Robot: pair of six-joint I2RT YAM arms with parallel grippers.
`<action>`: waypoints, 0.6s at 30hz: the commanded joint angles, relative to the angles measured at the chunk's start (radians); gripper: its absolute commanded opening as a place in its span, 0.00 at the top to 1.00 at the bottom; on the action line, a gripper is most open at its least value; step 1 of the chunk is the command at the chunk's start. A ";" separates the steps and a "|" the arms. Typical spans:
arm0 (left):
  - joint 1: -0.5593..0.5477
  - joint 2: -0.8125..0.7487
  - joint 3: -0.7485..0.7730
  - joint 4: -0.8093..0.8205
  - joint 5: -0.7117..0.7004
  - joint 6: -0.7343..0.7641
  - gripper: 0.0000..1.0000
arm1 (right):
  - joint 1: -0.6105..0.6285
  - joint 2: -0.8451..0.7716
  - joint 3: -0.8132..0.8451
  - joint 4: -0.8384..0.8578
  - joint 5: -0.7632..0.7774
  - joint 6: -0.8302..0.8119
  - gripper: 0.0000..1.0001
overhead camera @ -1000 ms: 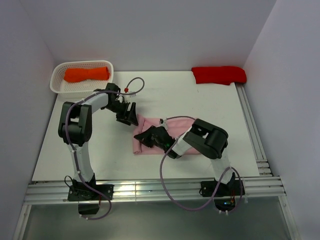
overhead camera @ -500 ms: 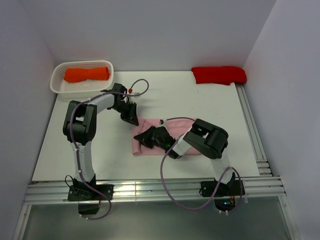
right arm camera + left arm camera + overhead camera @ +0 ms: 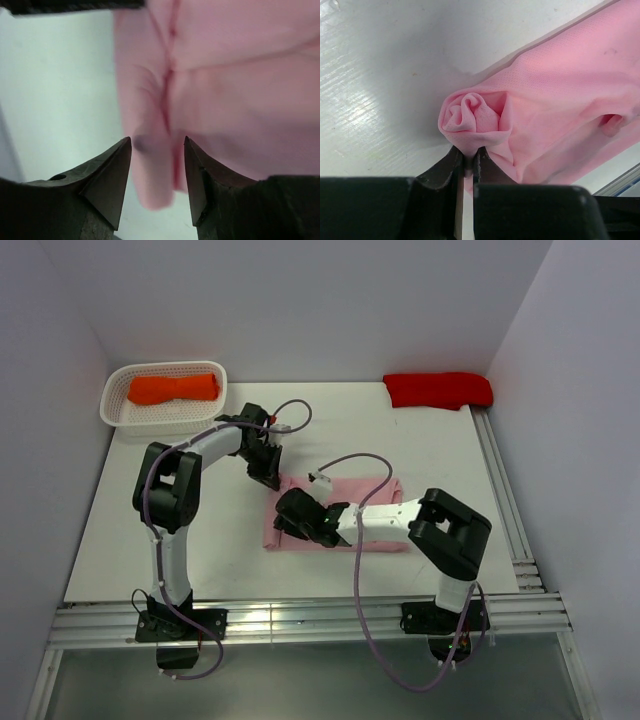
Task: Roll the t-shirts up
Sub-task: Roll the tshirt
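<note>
A light pink t-shirt (image 3: 335, 515) lies folded into a strip on the white table (image 3: 200, 530). My left gripper (image 3: 268, 478) sits at the strip's far left corner, shut on a pinch of bunched pink cloth (image 3: 470, 120). My right gripper (image 3: 290, 525) hovers over the strip's near left end with its jaws open, a fold of pink t-shirt (image 3: 155, 165) lying between the fingertips (image 3: 117, 165) without being squeezed. An orange t-shirt (image 3: 172, 388) rests in the white basket (image 3: 112, 412) at the back left. A bright red t-shirt (image 3: 438, 389) lies at the back right.
Grey walls close the table on three sides. A metal rail (image 3: 505, 500) runs along the right edge and another along the near edge (image 3: 300, 620). The right arm's cable loops above the pink cloth.
My left gripper moved right to the shirt's corner and closed on the cloth. My right gripper's jaws opened, and its arm shifted a little over the strip.
</note>
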 commanded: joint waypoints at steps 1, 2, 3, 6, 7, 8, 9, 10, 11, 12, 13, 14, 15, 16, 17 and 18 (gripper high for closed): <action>0.004 0.026 -0.003 0.003 -0.173 0.032 1.00 | 0.026 -0.078 0.040 -0.301 0.162 -0.030 0.48; 0.004 0.030 -0.002 0.000 -0.176 0.032 1.00 | 0.033 -0.086 0.045 -0.333 0.179 -0.023 0.49; 0.004 0.031 0.000 -0.002 -0.180 0.030 1.00 | 0.043 -0.092 0.057 -0.400 0.211 -0.017 0.51; 0.004 0.039 0.010 -0.012 -0.186 0.029 1.00 | 0.052 -0.105 0.080 -0.516 0.282 0.005 0.53; 0.003 0.042 0.012 -0.012 -0.186 0.027 1.00 | 0.053 -0.102 0.085 -0.534 0.291 0.006 0.53; 0.003 0.043 0.014 -0.014 -0.189 0.027 1.00 | 0.053 -0.097 0.100 -0.553 0.305 0.009 0.53; 0.001 0.045 0.014 -0.014 -0.188 0.027 1.00 | 0.054 -0.089 0.111 -0.600 0.329 0.014 0.54; 0.001 0.045 0.015 -0.016 -0.191 0.027 1.00 | 0.056 -0.068 0.125 -0.626 0.348 0.017 0.57; 0.001 0.045 0.014 -0.014 -0.189 0.027 1.00 | 0.059 -0.056 0.158 -0.659 0.365 0.031 0.58; 0.001 0.045 0.014 -0.014 -0.193 0.027 1.00 | 0.060 -0.040 0.177 -0.732 0.382 0.042 0.59; 0.001 0.046 0.012 -0.014 -0.193 0.027 1.00 | 0.066 -0.008 0.197 -0.767 0.417 0.063 0.59; 0.001 0.046 0.010 -0.014 -0.196 0.029 1.00 | 0.066 0.004 0.230 -0.797 0.431 0.071 0.59; 0.001 0.046 0.009 -0.012 -0.197 0.030 1.00 | 0.072 0.026 0.255 -0.835 0.455 0.078 0.59; 0.001 0.048 0.009 -0.014 -0.197 0.030 1.00 | 0.074 0.033 0.255 -0.846 0.465 0.082 0.59; 0.001 0.050 0.010 -0.016 -0.199 0.032 1.00 | 0.074 0.041 0.269 -0.854 0.472 0.082 0.59; 0.001 0.054 0.012 -0.017 -0.199 0.032 1.00 | 0.074 0.053 0.278 -0.866 0.478 0.082 0.59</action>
